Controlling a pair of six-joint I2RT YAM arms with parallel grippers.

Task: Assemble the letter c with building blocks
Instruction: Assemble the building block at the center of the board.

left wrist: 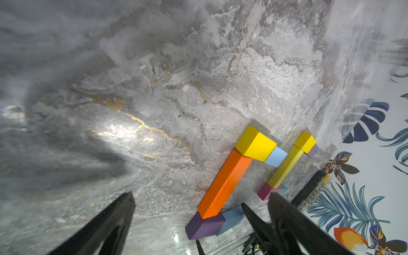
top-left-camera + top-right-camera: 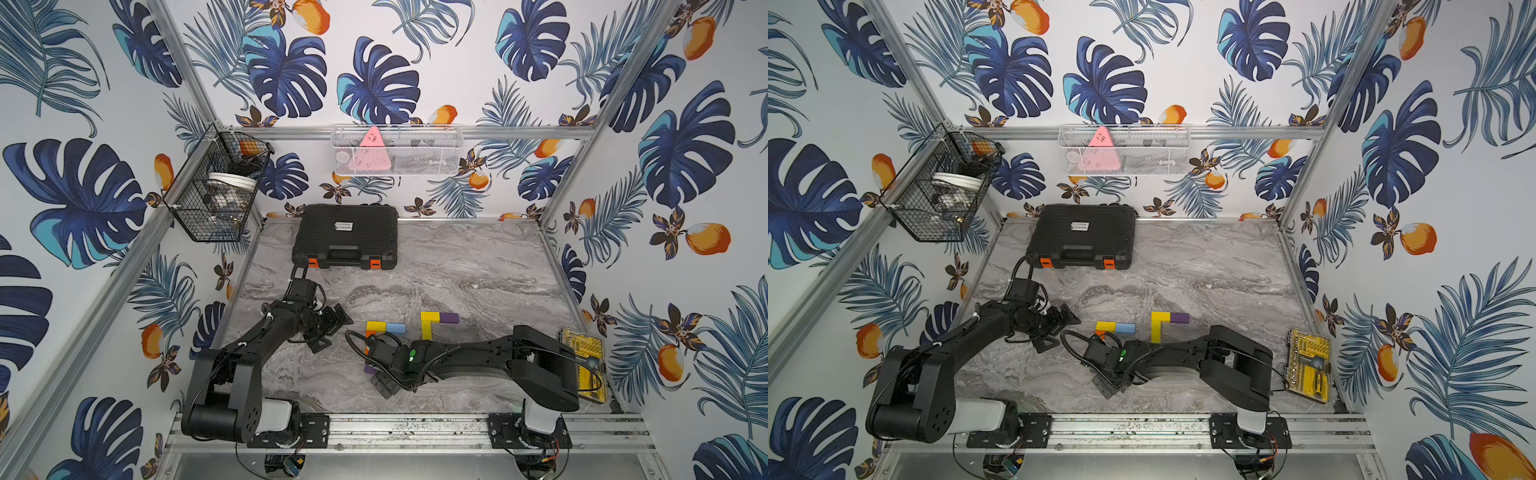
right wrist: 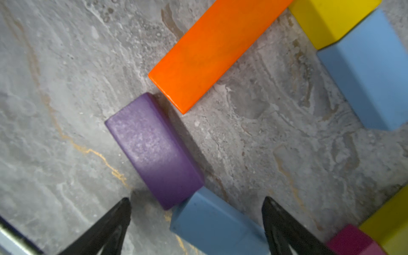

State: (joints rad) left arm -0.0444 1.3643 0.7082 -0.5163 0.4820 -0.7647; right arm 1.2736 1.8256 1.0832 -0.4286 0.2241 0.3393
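Blocks (image 1: 225,183) nearly completed the C; my right tool (image 3: 196,202) stood open around the last blue block (image 3: 216,225), left tool (image 1: 201,195) open.

My grey marble-look tabletop (image 2: 478,270) is carrying coloured blocks (image 2: 427,328), a black plastic case (image 2: 345,237) and a yellow bit box (image 2: 584,361).

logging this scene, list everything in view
orange block: 1, orange, left c's spine
yellow blocks: 3, yellow, each c's far corner, right c's spine
light blue blocks: 2, light blue, left c's arms
purple blocks: 2, purple, one in each c
magenta block: 1, magenta, right c's near corner
teal block: 1, teal, beside the magenta block
case: 1, black, far left
bit set: 1, yellow, right edge
baskets: 2, black, white, walls
left gripper, right gripper: 2, black, open
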